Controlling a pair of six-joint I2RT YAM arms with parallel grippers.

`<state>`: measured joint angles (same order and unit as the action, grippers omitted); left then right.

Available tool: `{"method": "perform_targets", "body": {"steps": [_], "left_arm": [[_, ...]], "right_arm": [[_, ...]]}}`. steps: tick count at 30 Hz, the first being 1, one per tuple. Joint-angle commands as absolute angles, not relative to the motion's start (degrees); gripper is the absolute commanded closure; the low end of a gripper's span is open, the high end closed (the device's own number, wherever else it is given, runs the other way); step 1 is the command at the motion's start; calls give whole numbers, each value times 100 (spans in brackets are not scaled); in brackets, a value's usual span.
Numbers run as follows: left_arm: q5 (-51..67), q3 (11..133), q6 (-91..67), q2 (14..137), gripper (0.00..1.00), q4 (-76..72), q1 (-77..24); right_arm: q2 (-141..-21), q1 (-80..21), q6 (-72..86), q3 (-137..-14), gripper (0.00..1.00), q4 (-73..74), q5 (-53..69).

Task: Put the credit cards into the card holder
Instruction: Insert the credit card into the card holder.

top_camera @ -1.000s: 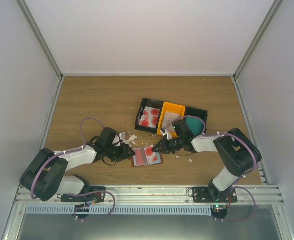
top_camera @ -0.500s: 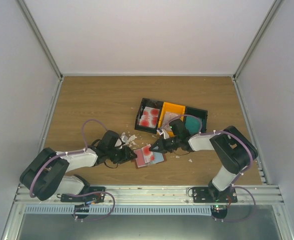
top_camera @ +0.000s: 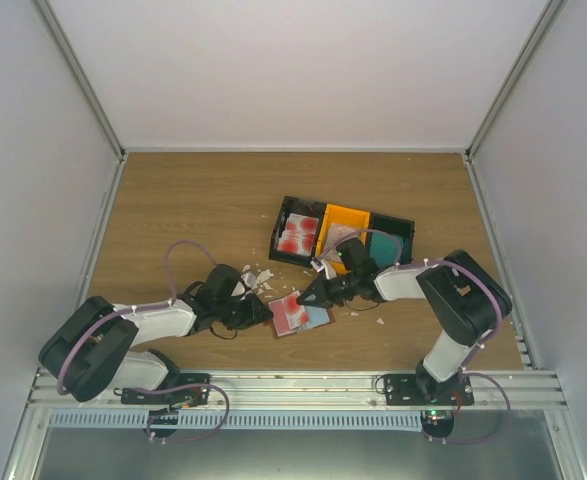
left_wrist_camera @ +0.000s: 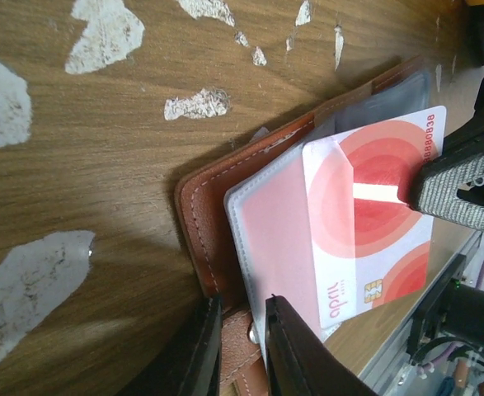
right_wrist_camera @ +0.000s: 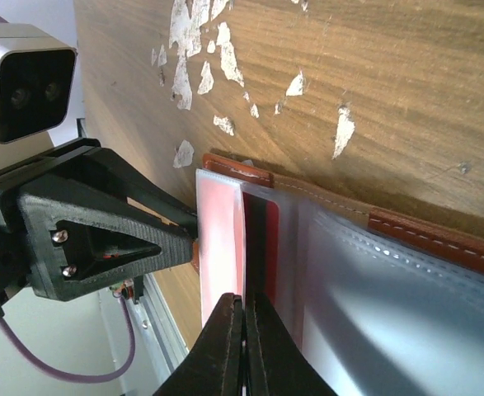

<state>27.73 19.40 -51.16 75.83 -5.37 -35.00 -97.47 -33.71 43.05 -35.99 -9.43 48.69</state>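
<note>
wooden table [top_camera: 193,200] with card holder [left_wrist_camera: 194,219], trays [top_camera: 349,213], scraps [top_camera: 263,276]

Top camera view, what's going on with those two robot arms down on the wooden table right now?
Both arms are working on an open brown leather card holder. The left tool is closing on the holder's edge to steady it. The right tool grips a white plastic card with red circles, which sits only partly inside a clear pocket. Other red-and-white cards lie in a black tray behind.
</note>
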Motion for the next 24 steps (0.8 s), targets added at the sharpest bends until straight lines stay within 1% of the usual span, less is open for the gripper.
{"method": "perform_targets", "body": {"steps": [1,4,7,17,21,24], "left_arm": [[2556,1837,-5267,7757,84,-223,-3635],[2521,1845,-5347,7780,88,-242,-3688],[2533,1874,-5382,7825,91,-250,-3721],[2608,2038,-5311,7998,94,-264,-3768],[2661,2056,-5322,7993,95,-288,-3779],[2653,2022,-5358,7912,95,-308,-3794]], "right_arm": [[-9929,-3431,4413,-3481,98,-1134,5133],[-9995,-3460,4518,-3385,97,-1266,5147],[-10089,-3529,4538,-3424,96,-1296,5168],[-10217,-3775,4542,-3619,96,-1166,5093],[-10139,-3910,4766,-3594,96,-1188,4896],[-10027,-3992,4979,-3514,92,-1310,4707]]}}
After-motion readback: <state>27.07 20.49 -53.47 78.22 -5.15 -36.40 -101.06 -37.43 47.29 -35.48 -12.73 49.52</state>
